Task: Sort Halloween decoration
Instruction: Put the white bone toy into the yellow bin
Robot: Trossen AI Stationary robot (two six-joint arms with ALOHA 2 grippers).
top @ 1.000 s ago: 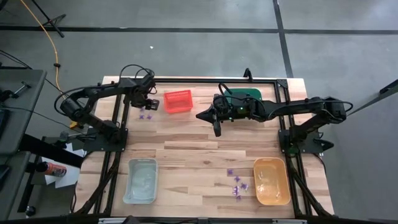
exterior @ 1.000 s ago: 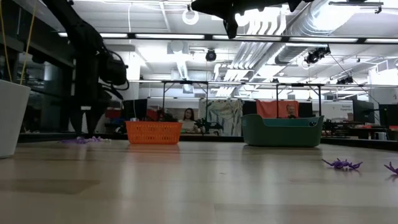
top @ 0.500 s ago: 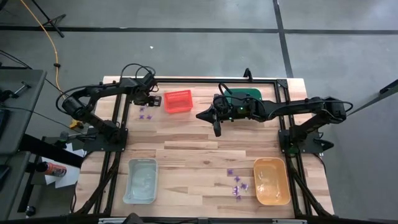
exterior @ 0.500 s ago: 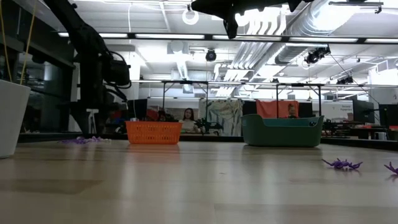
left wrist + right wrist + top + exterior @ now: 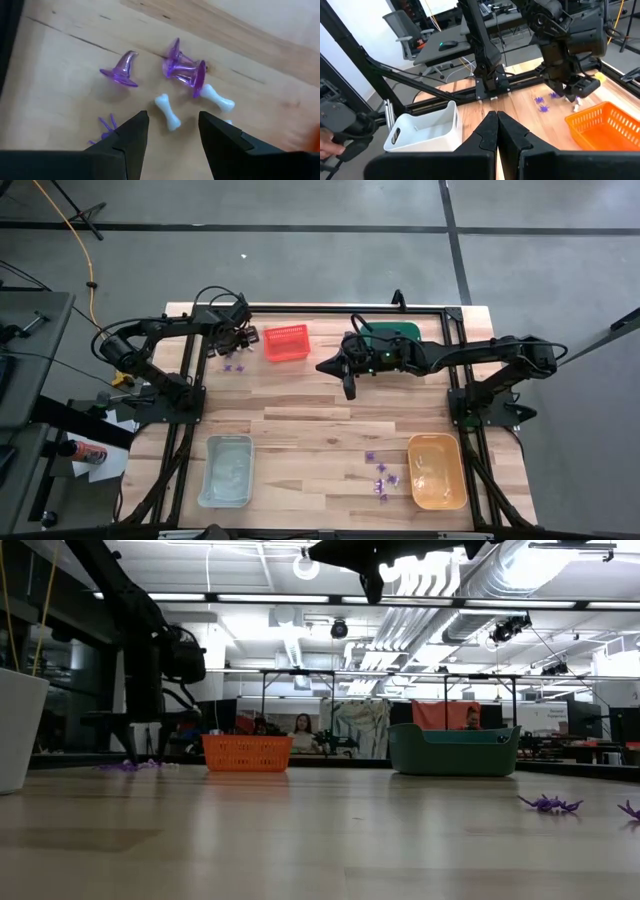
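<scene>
Purple plastic hats (image 5: 120, 71), white bones (image 5: 167, 112): light, stiff, slippery; take across the narrow middle. Left pincer (image 5: 170, 131) open, empty, above them. Right pincer (image 5: 349, 389) shut, empty, mid-surface.

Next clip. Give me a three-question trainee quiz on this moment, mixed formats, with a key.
1. True or false: the right gripper is open.
2. Which items lie nearest ahead of the left gripper? A) white bones and purple hats B) keys C) batteries
3. Fill in: the purple spiders lie beside the ___ bin.

Key: 1 false; 2 A; 3 orange.
</scene>
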